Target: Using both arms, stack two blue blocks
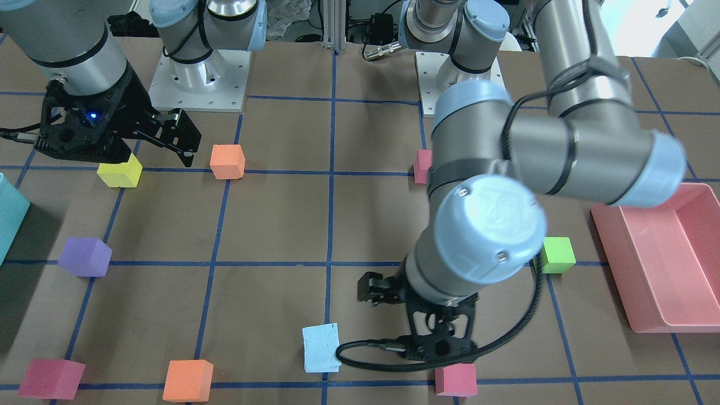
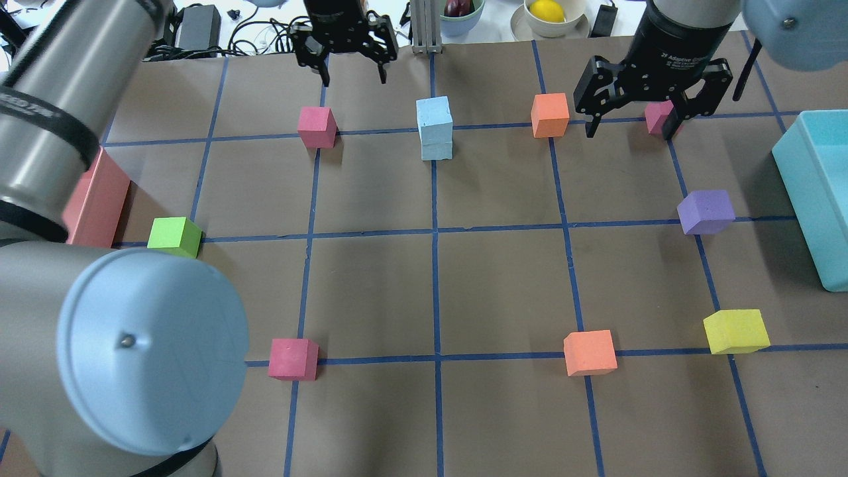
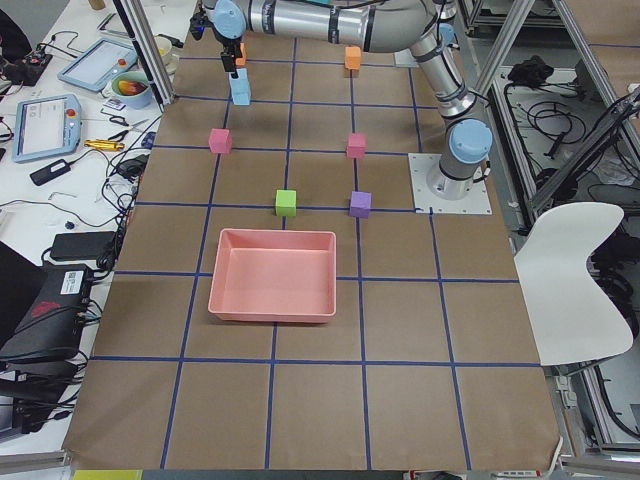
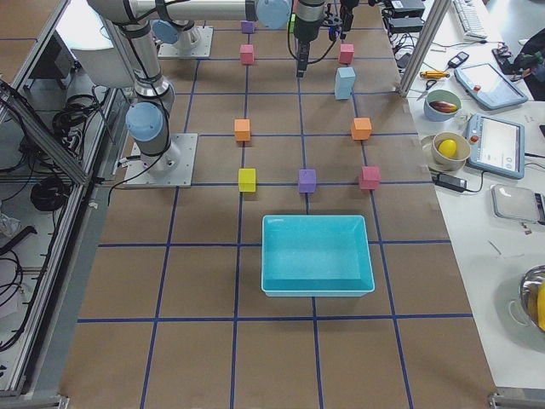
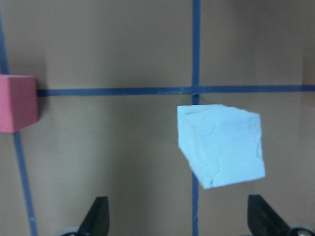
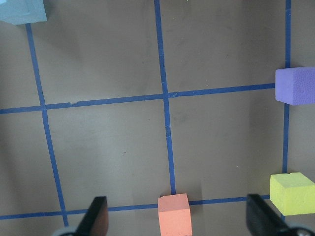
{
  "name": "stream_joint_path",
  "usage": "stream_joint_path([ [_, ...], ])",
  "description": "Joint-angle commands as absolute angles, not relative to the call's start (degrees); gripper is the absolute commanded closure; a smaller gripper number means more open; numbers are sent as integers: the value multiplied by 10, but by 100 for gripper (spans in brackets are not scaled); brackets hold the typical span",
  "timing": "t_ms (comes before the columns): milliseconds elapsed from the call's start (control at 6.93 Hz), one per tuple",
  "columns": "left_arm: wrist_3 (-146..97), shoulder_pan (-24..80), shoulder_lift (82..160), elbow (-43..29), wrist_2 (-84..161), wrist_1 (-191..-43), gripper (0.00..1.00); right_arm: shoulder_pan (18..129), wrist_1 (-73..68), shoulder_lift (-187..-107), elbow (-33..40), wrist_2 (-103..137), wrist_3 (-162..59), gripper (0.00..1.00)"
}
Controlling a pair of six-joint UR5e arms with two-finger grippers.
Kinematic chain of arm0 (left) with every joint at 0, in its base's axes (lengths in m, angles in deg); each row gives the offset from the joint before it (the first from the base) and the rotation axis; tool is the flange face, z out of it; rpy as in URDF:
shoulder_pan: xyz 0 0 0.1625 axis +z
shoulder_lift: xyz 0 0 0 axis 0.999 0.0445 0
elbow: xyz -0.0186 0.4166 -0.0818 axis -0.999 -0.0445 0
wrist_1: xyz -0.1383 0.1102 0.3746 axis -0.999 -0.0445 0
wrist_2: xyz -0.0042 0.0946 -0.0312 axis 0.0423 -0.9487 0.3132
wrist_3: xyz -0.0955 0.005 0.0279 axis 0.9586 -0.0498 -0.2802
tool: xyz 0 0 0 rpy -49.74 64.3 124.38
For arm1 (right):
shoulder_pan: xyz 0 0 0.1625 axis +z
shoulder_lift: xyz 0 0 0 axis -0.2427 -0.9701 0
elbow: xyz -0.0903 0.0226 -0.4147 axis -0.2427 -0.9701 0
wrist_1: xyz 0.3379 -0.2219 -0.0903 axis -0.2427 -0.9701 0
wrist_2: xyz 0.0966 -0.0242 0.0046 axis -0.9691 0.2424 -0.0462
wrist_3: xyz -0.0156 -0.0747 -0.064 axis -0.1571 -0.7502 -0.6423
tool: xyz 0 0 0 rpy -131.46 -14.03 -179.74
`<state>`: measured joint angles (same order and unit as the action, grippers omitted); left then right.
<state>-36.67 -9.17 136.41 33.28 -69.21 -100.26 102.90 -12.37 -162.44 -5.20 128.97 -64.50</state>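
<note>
The two pale blue blocks stand stacked on a grid line at the table's far middle: the top one (image 2: 434, 118) sits on the bottom one (image 2: 438, 150), slightly twisted. The stack also shows in the front view (image 1: 321, 349) and in the left wrist view (image 5: 221, 145). My left gripper (image 2: 354, 76) is open and empty. It hangs above the stack and a little to its far left, apart from it. My right gripper (image 2: 629, 126) is open and empty, raised over the far right near an orange cube (image 2: 550, 115).
A teal bin (image 2: 801, 192) stands at the right edge and a pink bin (image 1: 619, 270) at the left. Scattered cubes: pink (image 2: 316, 127), green (image 2: 175, 236), pink (image 2: 293, 358), orange (image 2: 589, 352), yellow (image 2: 735, 331), purple (image 2: 705, 212).
</note>
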Motion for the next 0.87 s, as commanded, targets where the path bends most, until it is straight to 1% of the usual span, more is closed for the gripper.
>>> stream_joint_path([
  [0,-424,-54,1269,320,-752,-1110,8,1029,-124,-1624,-52,1290,-644,0],
  [144,-395,-57,1235,289,-770,-1112,9,1029,-124,-1624,-51,1289,-644,0],
  [289,-387,-57,1199,243,-769,-1104,16,1029,-124,-1624,-51,1289,-644,0],
  [433,-387,-57,1175,203,-770,-1078,16,1029,-124,-1624,-51,1290,-644,0],
  [577,-388,-57,1156,153,-772,-1004,10,1029,-124,-1624,-50,1290,-643,0],
  [722,-386,-57,1128,90,-772,-956,2,1029,-124,-1624,-50,1290,-644,0],
])
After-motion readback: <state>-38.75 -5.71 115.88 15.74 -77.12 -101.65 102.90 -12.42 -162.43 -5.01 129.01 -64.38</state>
